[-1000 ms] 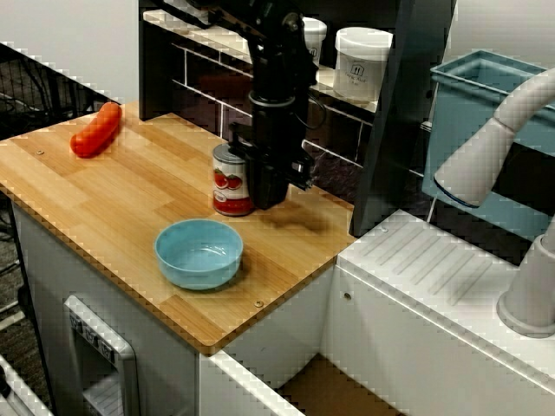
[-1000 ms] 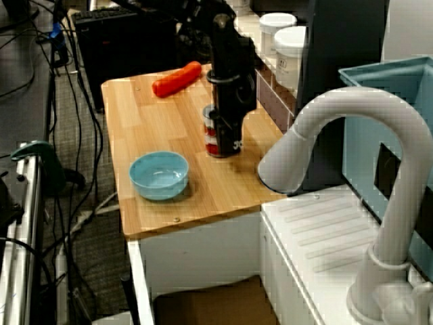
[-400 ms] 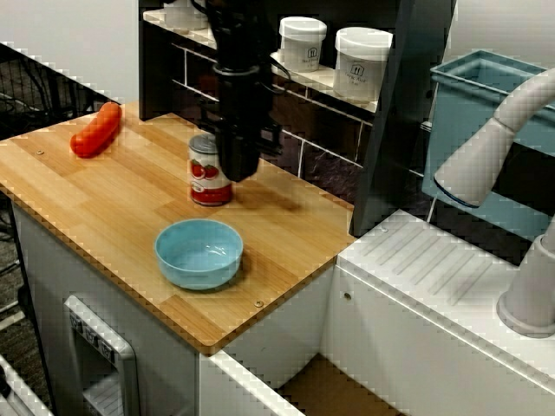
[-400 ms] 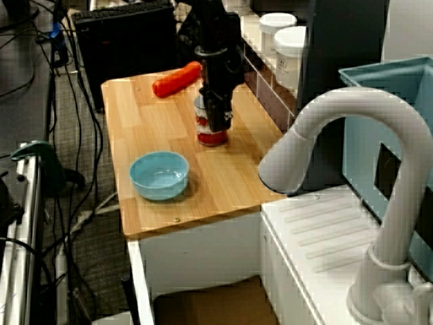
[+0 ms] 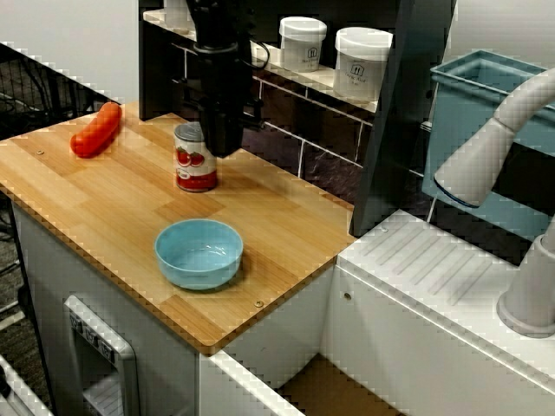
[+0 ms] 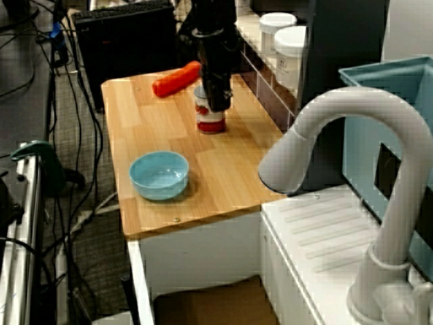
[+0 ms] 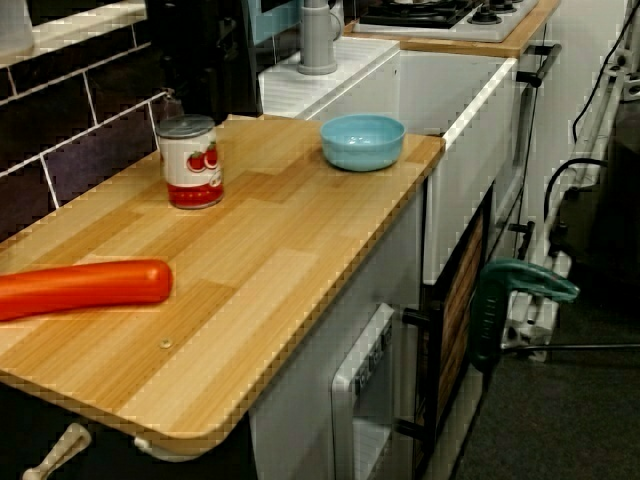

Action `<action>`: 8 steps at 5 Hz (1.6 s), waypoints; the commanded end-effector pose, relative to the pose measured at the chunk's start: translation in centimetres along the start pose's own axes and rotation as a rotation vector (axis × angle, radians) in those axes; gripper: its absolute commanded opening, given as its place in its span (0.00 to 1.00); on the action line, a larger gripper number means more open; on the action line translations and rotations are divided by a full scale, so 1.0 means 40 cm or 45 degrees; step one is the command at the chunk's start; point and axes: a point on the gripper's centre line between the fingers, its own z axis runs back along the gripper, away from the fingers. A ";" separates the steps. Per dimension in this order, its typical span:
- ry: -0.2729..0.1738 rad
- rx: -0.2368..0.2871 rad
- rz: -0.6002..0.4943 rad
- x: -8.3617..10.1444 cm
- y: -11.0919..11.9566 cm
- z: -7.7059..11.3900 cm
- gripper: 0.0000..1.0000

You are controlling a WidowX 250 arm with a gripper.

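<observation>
- View from the front of the counter: the gripper (image 5: 222,137) hangs against the upper right side of the tomato can (image 5: 195,159), which stands upright on the wooden counter (image 5: 104,204) near the tiled wall; its fingers are hidden by its own dark body, so I cannot tell whether they are spread or pressed together; contact that high could tip the can rather than slide it.
- View from the sink side: the gripper (image 6: 217,95) covers the can's (image 6: 210,118) top; the red sausage-shaped thing (image 6: 176,79) lies near, and a sideways push might knock the can into it — the blue bowl (image 6: 159,175) sits well apart.
- Low view along the counter: the can (image 7: 190,160) shows no fingers around it; any hold looks unsure — it may slip or topple.
</observation>
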 end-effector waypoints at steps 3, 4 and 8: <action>-0.116 0.007 0.092 -0.029 0.136 0.046 0.00; -0.121 -0.002 0.127 -0.039 0.171 0.046 0.00; -0.113 -0.053 0.155 -0.045 0.219 0.076 0.00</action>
